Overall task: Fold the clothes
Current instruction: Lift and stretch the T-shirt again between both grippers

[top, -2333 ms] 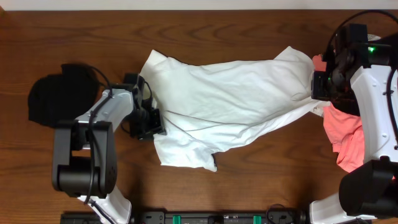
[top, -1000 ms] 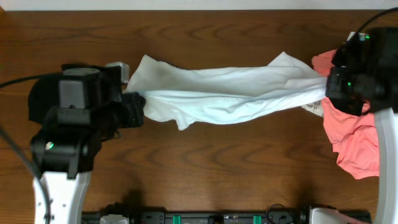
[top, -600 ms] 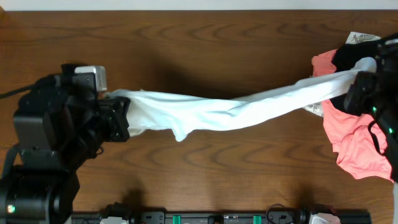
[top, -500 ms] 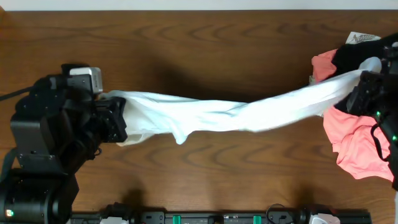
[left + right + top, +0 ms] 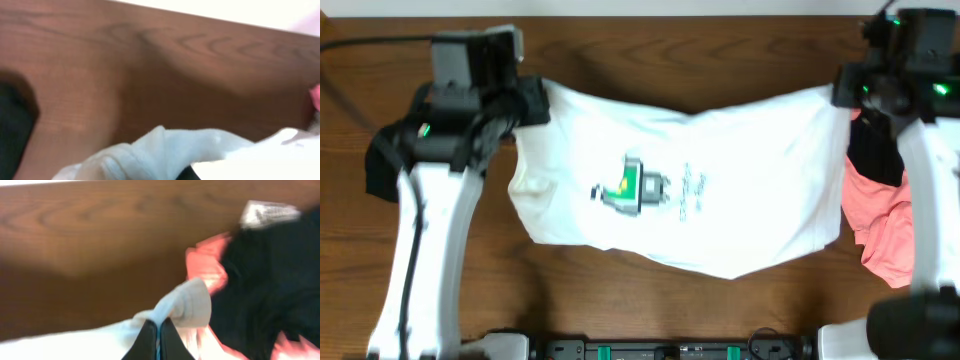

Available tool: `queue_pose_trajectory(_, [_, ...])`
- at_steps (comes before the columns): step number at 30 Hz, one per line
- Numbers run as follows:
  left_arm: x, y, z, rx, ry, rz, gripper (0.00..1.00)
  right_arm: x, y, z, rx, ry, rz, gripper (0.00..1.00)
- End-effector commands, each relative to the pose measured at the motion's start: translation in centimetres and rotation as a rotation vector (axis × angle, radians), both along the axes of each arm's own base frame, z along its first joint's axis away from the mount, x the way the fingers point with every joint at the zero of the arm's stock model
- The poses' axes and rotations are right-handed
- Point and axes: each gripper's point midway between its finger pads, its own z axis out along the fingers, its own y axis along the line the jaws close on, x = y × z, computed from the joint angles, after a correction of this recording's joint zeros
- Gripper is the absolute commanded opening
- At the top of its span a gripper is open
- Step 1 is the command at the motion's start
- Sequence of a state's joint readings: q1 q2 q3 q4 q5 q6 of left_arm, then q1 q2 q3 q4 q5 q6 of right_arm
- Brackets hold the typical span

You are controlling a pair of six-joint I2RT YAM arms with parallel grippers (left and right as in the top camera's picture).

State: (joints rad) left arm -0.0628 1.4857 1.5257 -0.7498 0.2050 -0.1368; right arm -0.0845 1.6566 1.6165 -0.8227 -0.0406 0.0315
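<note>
The left gripper (image 5: 534, 100) and right gripper (image 5: 841, 90), jaws clamped tight, hold the limp white T-shirt (image 5: 740, 190) spread. A black garment (image 5: 377, 180) and a coral-pink garment (image 5: 878, 236) flank it on the wooden desk (image 5: 650, 45).

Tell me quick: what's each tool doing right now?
Left tool: closed, holding a corner of the white T-shirt.
Right tool: closed, pinching the T-shirt's opposite corner.

Dk brown wood-grain table (image 5: 620, 305) w/ pale strip (image 5: 670, 6) along far edge — even light.
</note>
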Motion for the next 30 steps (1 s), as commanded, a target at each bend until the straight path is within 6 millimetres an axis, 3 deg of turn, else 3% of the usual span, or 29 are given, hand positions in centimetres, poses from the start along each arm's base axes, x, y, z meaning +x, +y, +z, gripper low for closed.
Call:
queue_pose_trajectory(1, [3.7, 1.7, 1.0, 0.027, -0.092, 0.029, 0.06, 3.1, 2.3, 1.5, 0.041, -0.125, 0.115, 0.01])
queue_pose_trajectory(5, [6.5, 2.5, 7.3, -0.001, -0.294, 0.032, 0.06, 5.7, 3.3, 7.8, 0.037, -0.332, 0.147, 0.01])
queue_pose_trajectory(9, [6.4, 3.8, 14.0, 0.009, -0.439, 0.053, 0.06, 5.8, 3.1, 13.6, 0.019, -0.445, 0.140, 0.01])
queue_pose_trajectory(11, [5.9, 4.3, 16.2, 0.011, -0.475, 0.058, 0.06, 5.5, 3.1, 15.3, 0.014, -0.471, 0.139, 0.01])
queue_pose_trajectory(13, [5.3, 4.4, 16.6, 0.005, -0.464, 0.054, 0.06, 5.3, 2.9, 15.8, 0.009, -0.471, 0.131, 0.01])
queue_pose_trajectory(17, [3.7, 4.1, 12.9, -0.015, -0.296, 0.041, 0.06, 4.2, 2.1, 13.4, -0.011, -0.362, 0.090, 0.01])
queue_pose_trajectory(20, [1.0, 3.8, 7.8, -0.024, -0.072, 0.041, 0.06, 1.9, 1.2, 9.1, -0.037, -0.168, 0.049, 0.01])
queue_pose_trajectory(30, [-6.6, 3.3, -5.8, -0.044, 0.463, 0.048, 0.06, -8.6, 1.1, -4.0, -0.023, 0.446, 0.036, 0.01])
